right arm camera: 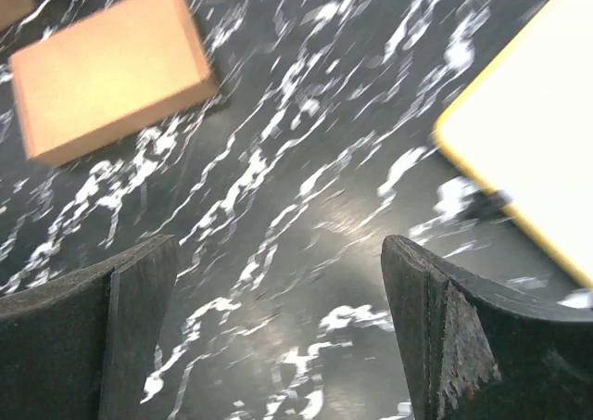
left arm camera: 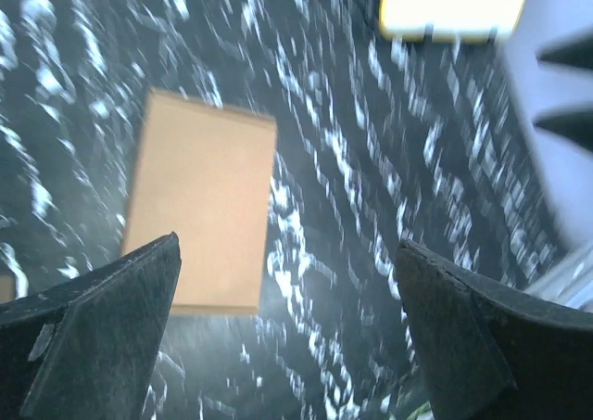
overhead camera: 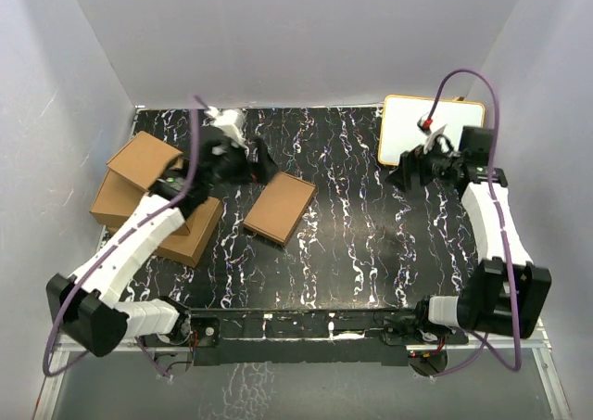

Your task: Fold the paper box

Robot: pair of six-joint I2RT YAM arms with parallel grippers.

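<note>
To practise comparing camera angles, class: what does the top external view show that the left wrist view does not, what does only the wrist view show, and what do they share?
Only the top external view: the pile of brown boxes at the left, and both whole arms, including the right arm. Only the left wrist view: the left gripper close up, jaws spread wide, nothing between them. Both: the closed paper box lying flat on the black marbled table, and the white board with its yellow rim.
</note>
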